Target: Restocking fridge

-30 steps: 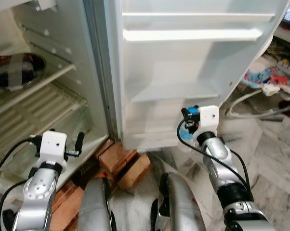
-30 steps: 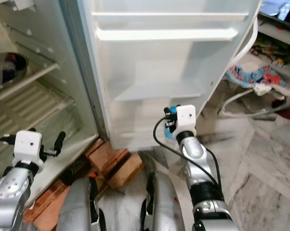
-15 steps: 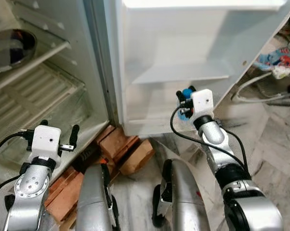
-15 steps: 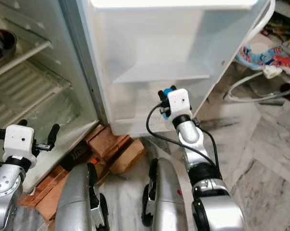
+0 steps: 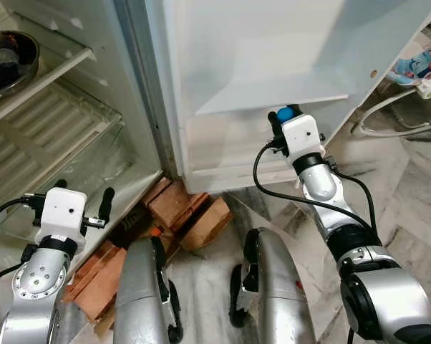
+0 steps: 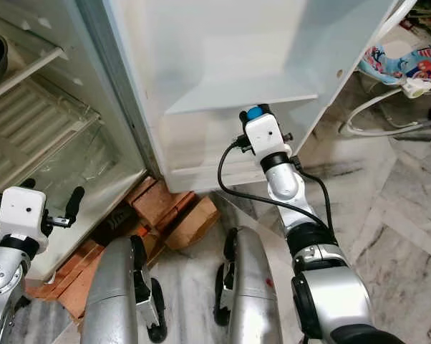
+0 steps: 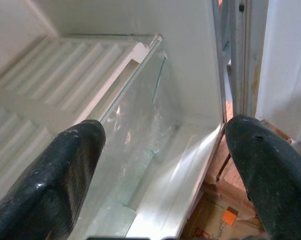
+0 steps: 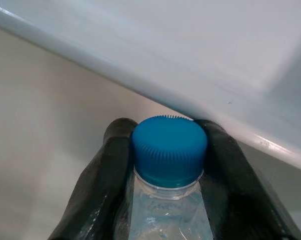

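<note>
**Bottle held up at the fridge door shelf**

Nearest the camera are the robot's two silver legs (image 5: 147, 301), standing on a marble floor (image 5: 409, 236). Just beyond them, under the fridge's bottom edge, lie bricks (image 5: 174, 204) and a piece of cardboard (image 5: 205, 222), wedged between the floor and the cabinet.

The left gripper (image 7: 160, 175) hangs low in front of the open fridge (image 5: 72, 136), its two black fingers (image 7: 60, 180) spread wide apart with nothing between them. Past those fingers the wrist view shows a clear drawer (image 7: 140, 145) at the bottom of the fridge and a ribbed white shelf (image 7: 65, 90) above it.

The right gripper (image 8: 165, 155) is raised to the open fridge door (image 5: 273, 64), its fingers clamped on the neck of a clear plastic bottle (image 8: 165, 220) with a blue cap (image 8: 169, 149). The cap sits just under the edge of a white door shelf (image 5: 273, 104); in the wrist view its top seems to touch that edge, which stands in the bottle's way upward. A black cable (image 5: 287, 197) loops from the wrist down along the arm.

Farther back, inside the fridge and high on the left, a dark metal bowl (image 5: 8, 61) rests on a shelf. To the right of the door, a baby rocker with a white tube frame and a colourful cloth (image 5: 423, 64) seat stands on the floor.
</note>
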Robot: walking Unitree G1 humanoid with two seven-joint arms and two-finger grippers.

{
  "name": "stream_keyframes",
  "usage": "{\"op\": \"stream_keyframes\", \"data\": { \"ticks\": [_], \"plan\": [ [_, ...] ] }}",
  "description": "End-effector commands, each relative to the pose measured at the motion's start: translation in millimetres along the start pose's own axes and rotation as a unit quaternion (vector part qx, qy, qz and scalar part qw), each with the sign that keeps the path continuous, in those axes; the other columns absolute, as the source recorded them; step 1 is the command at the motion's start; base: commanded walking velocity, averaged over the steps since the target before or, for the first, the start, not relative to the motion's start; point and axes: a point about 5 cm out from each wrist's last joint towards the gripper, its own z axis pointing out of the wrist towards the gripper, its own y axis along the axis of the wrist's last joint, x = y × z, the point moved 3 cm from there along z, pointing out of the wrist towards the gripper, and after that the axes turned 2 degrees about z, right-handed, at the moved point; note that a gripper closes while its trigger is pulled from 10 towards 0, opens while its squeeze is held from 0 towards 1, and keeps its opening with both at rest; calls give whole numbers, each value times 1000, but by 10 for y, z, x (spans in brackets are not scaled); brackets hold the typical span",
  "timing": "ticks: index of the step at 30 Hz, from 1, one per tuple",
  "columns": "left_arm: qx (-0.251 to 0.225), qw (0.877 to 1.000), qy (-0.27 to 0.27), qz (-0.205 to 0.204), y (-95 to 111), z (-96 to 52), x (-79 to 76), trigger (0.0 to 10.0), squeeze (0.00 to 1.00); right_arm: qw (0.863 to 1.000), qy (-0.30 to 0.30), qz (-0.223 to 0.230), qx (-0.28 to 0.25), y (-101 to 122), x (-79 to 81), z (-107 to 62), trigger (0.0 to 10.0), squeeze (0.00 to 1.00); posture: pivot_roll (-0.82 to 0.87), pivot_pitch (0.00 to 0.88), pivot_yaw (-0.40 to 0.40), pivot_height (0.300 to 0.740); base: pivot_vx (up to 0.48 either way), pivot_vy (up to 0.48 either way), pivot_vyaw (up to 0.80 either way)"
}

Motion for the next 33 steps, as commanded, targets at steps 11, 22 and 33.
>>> {"op": "stream_keyframes", "data": {
  "ticks": [11,22,33],
  "plan": [
    [4,1000,-7,15,11,17,12,10000,0,998,28,27,55,-257,101,-117,10000,0,218,247,9,547,0,0,0],
    [0,1000,-12,16,34,56,-19,10000,0,984,-66,10,163,-616,-196,-301,10000,0,216,237,10,547,0,0,0],
    [-1,1000,-15,19,48,55,-24,10000,0,963,-121,75,229,-852,-240,-491,10000,0,222,243,12,547,0,0,0]
  ]
}}
